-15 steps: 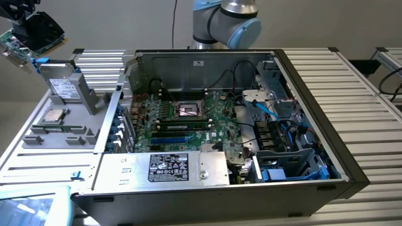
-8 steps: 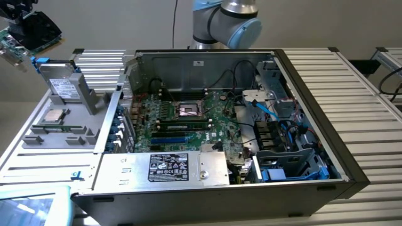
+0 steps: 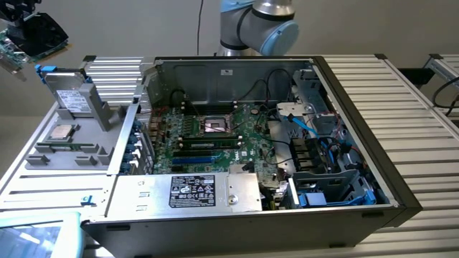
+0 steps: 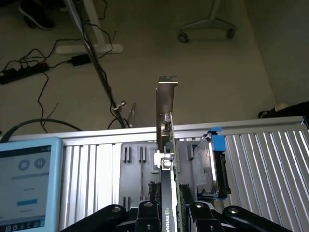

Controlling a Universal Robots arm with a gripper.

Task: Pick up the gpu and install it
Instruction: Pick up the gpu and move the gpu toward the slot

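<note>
At the far upper left of the exterior view, the gripper (image 3: 20, 24) hangs in the air above and beyond the corner of the table. It holds the gpu (image 3: 49, 31) lifted clear of every surface, with the black cooler facing the case and a part of the green board visible lower at the edge. In the wrist view the card is seen edge-on. Its silver bracket (image 4: 166, 108) points away from the gripper, out over the table's edge toward the floor. The two black fingers (image 4: 146, 213) are pinching the card from both sides, one on each face.

In the lower left corner of the exterior view lies a tablet (image 3: 36, 236) with a lit screen. Next to the right comes the grey tray (image 3: 43, 156). In it, the grey drive (image 3: 72, 99) with a white label stands upright, and a square processor (image 3: 61, 131) lies flat nearer the camera. The gpu is well apart from both.

In the middle is the open computer case (image 3: 237, 67). The green motherboard (image 3: 215, 134) lies inside it, and the silver power supply (image 3: 190, 191) is at its near side. Behind the case, the arm's grey and blue joint (image 3: 258, 24) shows at the top. Further right in the case, blue cables (image 3: 315, 129) run past the drive bays. On the exterior view's right the ribbed aluminium table (image 3: 401, 107) continues.
</note>
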